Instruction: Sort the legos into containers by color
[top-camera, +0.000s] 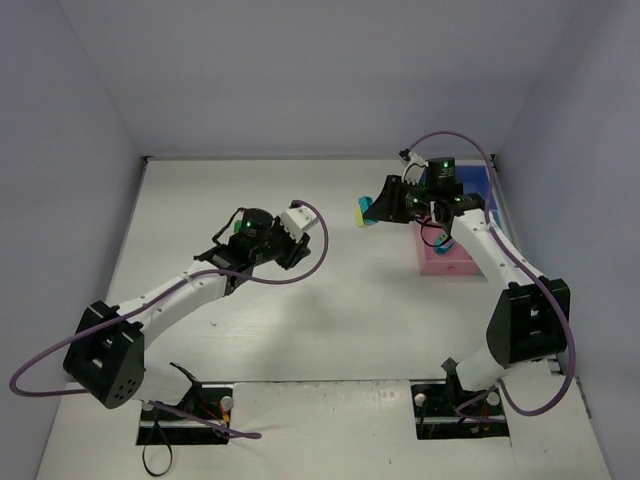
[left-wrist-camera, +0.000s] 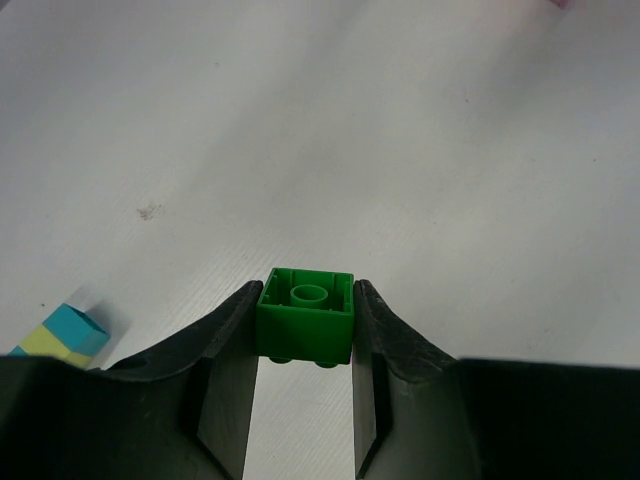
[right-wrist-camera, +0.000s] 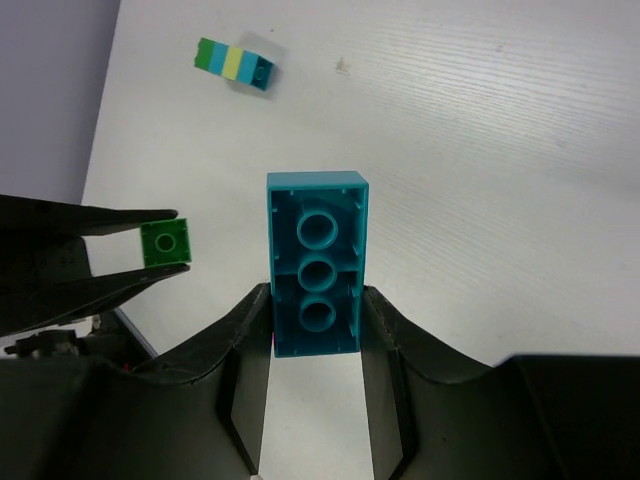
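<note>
Our left gripper (left-wrist-camera: 306, 300) is closed to the width of one small dark green brick (left-wrist-camera: 305, 318), with a finger (left-wrist-camera: 232, 345) pressed on each side of it; the brick's hollow underside faces the wrist camera; this gripper hangs over the middle of the desk (left-wrist-camera: 420, 150), somewhat nearer the left edge than the right.

Our right gripper (right-wrist-camera: 316, 295) is likewise narrowed onto a long cyan brick (right-wrist-camera: 317, 225), pinched at its lower end; its underside, with three round tubes, is turned to the camera, and most of its length stands out past the fingertips; from above we see this gripper toward the far right corner, just left of the trays.

In the right wrist view the green brick sits just left of the cyan one, the two apart.

On the bare white surface a short stack (right-wrist-camera: 235, 62) of green, cyan and yellow-green bricks lies on its side, well beyond the cyan brick; we cannot place it against the desk's edges.

The pink tray (top-camera: 440, 266) lies by the right edge; the blue tray (top-camera: 478, 182) sits just beyond it, nearer the far right corner; the right arm hides much of both, so we cannot tell what they hold.
</note>
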